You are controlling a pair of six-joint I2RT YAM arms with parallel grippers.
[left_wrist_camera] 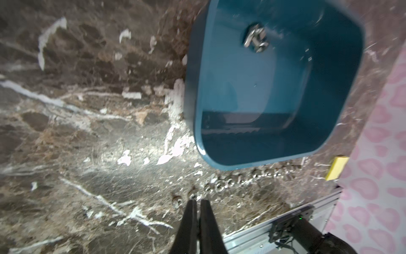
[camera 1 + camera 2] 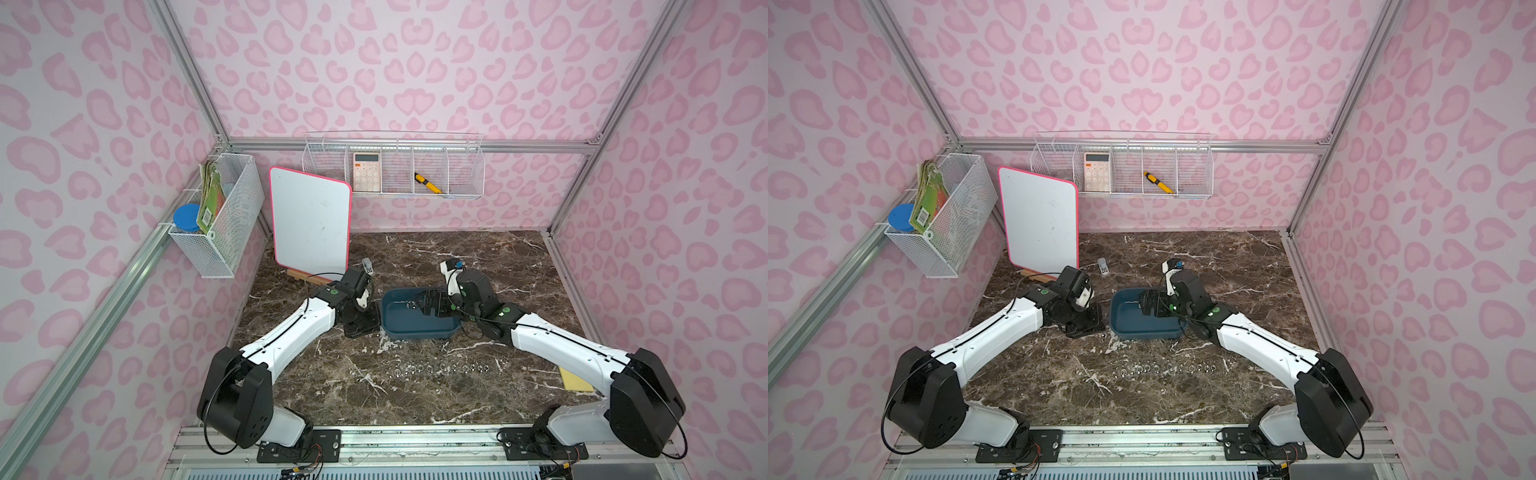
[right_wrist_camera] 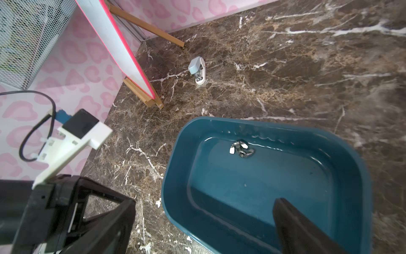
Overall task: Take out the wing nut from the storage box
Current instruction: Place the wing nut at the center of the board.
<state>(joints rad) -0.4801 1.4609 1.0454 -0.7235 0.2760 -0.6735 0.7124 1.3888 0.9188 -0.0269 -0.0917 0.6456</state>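
The storage box [image 2: 419, 328] [image 2: 1144, 328] is a dark teal tub on the marble table, between my two arms. Two small silver wing nuts [image 3: 241, 149] [image 1: 256, 39] lie touching on its floor near the far wall, and show in a top view as a glint [image 2: 409, 305]. My right gripper [image 3: 204, 204] [image 2: 432, 303] hangs over the box, open wide with nothing between its fingers [image 3: 287, 211]. It stays short of the nuts. My left gripper [image 1: 198, 201] [image 2: 361, 327] is shut, most likely on a small item, pointing down at the table just left of the box.
A row of several small metal nuts [image 2: 442, 368] [image 1: 241, 180] lies on the table in front of the box. A whiteboard on a wooden easel [image 2: 309, 220] and a small grey stapler-like object [image 3: 197, 70] stand behind. A yellow pad [image 2: 575, 380] lies far right. Wire baskets [image 2: 392, 170] hang on the walls.
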